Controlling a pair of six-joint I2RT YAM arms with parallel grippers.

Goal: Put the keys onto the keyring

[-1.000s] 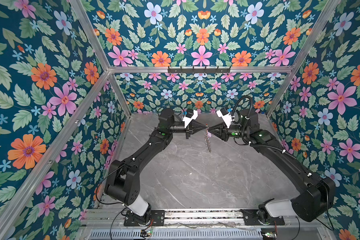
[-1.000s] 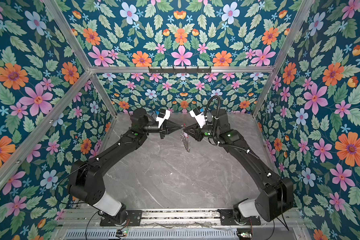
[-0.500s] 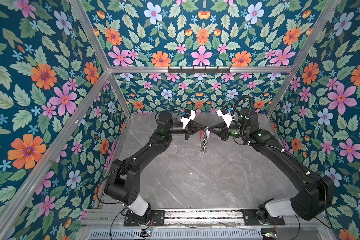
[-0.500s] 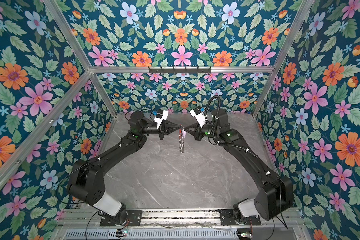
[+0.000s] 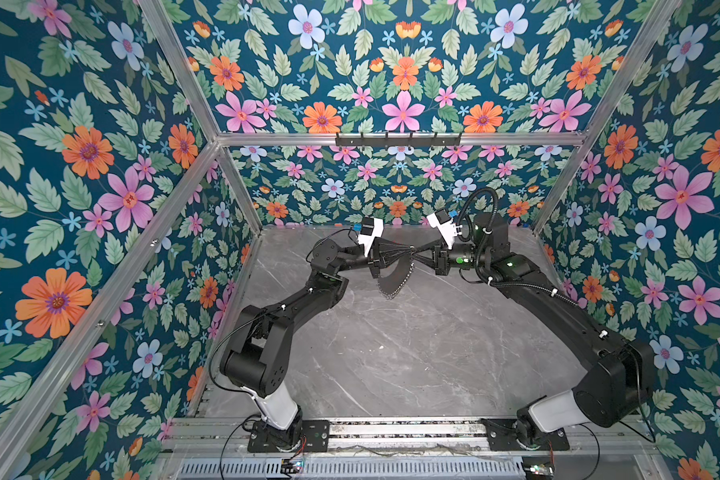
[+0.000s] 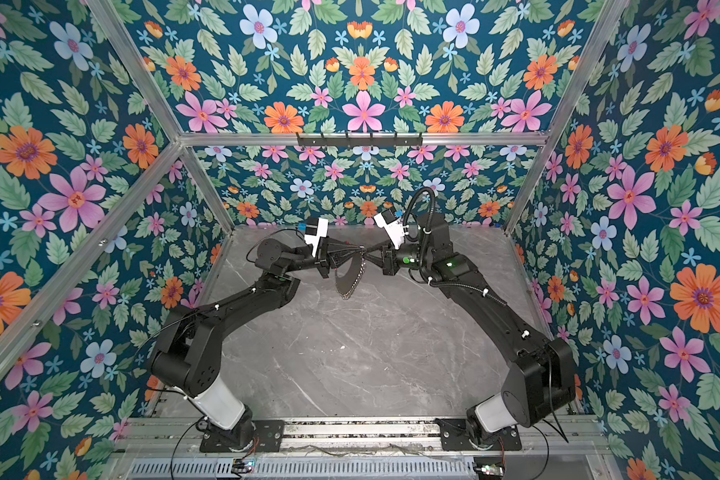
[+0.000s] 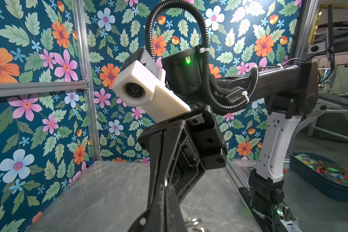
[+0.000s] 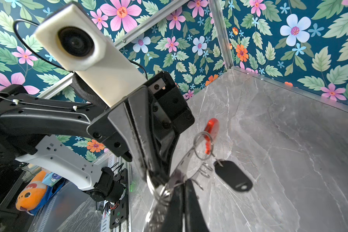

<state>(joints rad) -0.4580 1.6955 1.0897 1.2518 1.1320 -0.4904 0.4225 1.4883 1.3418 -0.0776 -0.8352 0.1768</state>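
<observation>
The keyring (image 5: 400,284) hangs in the air near twelve o'clock on the grey marbled table (image 5: 391,357). It droops toward seven o'clock from the spot where the two claws meet, and in both top views it is clear of the surface (image 6: 352,286). In the right wrist view its wire loop (image 8: 197,140) carries the red plastic section (image 8: 211,128), a cluster of small silver rings (image 8: 206,170), and a dark oval tag (image 8: 232,176) dangling from one of them (it reads dark here, perhaps only backlit). I cannot pick out a key blade with any certainty.

The left gripper (image 5: 408,250) reaches in from nine o'clock with its jaws together on the top of the loop. The right gripper (image 5: 418,252) comes from three o'clock, tip to tip with it, and its jaws are likewise closed. In the right wrist view silver rings bunch right at its fingers, so it seems to pinch the loop too, though which ring it has is hidden.

The step in hand looks like the two-handed threading itself: one claw steadies the loop while the other works a ring along the wire. The next move probably calls for a short, gentle pull or twist along the wire. One grip should stay fixed so that the thin wire neither springs free nor swings the tag into the way.
</observation>
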